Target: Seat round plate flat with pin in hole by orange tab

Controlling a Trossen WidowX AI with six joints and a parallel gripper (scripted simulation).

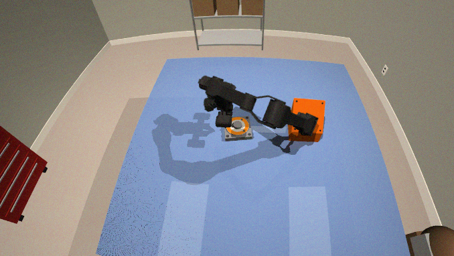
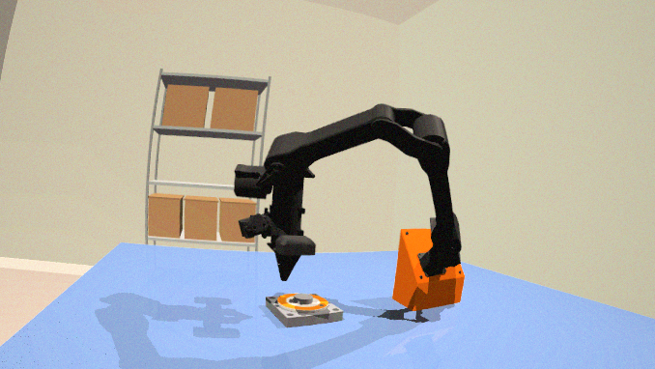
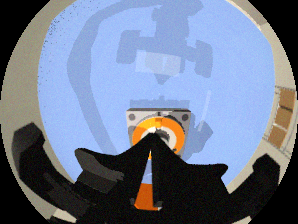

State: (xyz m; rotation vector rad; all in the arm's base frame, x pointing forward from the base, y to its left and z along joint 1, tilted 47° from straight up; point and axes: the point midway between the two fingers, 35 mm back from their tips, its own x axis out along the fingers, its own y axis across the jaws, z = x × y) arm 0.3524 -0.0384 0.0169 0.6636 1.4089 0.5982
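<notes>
The round plate (image 1: 238, 134) (image 2: 284, 302) (image 3: 138, 134), an orange ring with a pale middle, sits around the grey post (image 1: 237, 124) (image 2: 303, 298) on the square grey base (image 1: 238, 138) (image 2: 309, 321) (image 3: 143, 114). It looks nearly level in the exterior view; a slight tilt is too small to tell. I cannot make out the pin, or whether it is inside the hole by the tab. My gripper (image 2: 284, 278) (image 3: 152, 135) is shut and empty, pointing down above the plate, with a visible gap below its tips. In the wrist view its fingers hide the near part of the plate.
The orange block (image 1: 309, 110) (image 2: 411, 270) at the arm's mount stands right of the base in the top and exterior views. The arm arches from it over to the base. A shelf with brown boxes (image 1: 228, 7) (image 2: 185, 106) stands beyond the blue surface (image 1: 248, 214) (image 2: 348, 348).
</notes>
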